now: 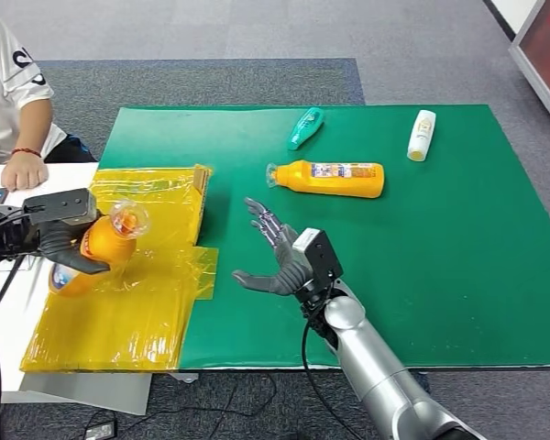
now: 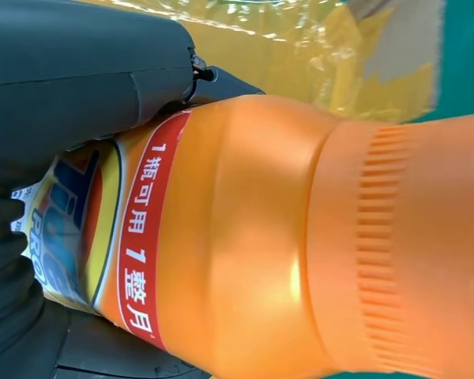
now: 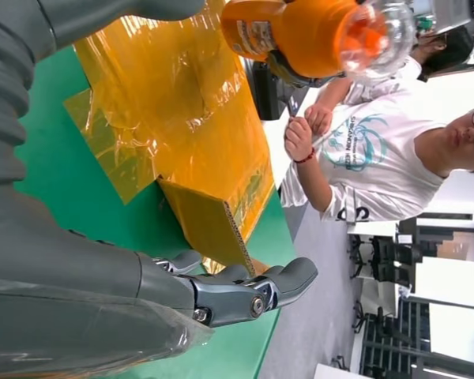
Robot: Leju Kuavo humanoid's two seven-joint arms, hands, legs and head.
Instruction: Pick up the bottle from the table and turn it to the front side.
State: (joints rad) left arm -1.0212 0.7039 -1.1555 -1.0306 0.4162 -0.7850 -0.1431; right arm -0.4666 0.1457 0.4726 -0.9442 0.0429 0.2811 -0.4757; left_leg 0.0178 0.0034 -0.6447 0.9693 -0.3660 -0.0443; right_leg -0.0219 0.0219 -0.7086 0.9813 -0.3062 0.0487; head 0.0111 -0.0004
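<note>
My left hand grips an orange bottle with a clear cap, held above the yellow sheet at the table's left. In the left wrist view the bottle shows its orange shoulder and a red label band, with my hand wrapped around its body. The same bottle appears in the right wrist view. My right hand hovers over the green mat near the table's middle, fingers spread and holding nothing; its fingers show apart in the right wrist view.
A second orange bottle lies on the green mat, with a teal bottle and a white bottle farther back. Yellow cardboard sheet covers the left side. A person sits at the far left.
</note>
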